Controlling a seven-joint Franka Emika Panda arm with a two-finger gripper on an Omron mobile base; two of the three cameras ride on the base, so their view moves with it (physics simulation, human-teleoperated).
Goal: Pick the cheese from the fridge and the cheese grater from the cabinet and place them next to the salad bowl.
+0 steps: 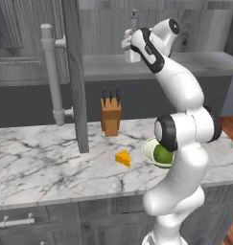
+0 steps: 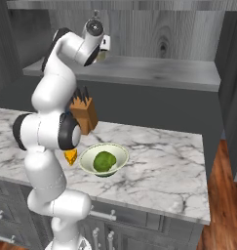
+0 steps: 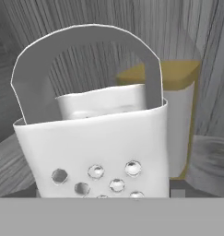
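Observation:
The cheese grater, a white box with round holes and an arched handle, stands on the cabinet shelf and fills the hand view. My gripper is open, its jaws on either side of the grater's base, close to its walls. From the left base view the gripper is raised at the shelf's front. The cheese, a small orange wedge, lies on the marble counter just left of the salad bowl. The right base view shows the cheese partly behind my arm, beside the bowl. The fridge is out of view.
A bottle with a pale label and yellow contents stands right behind the grater. The open cabinet door with its long grey handle hangs left of my arm. A wooden knife block stands on the counter below the shelf.

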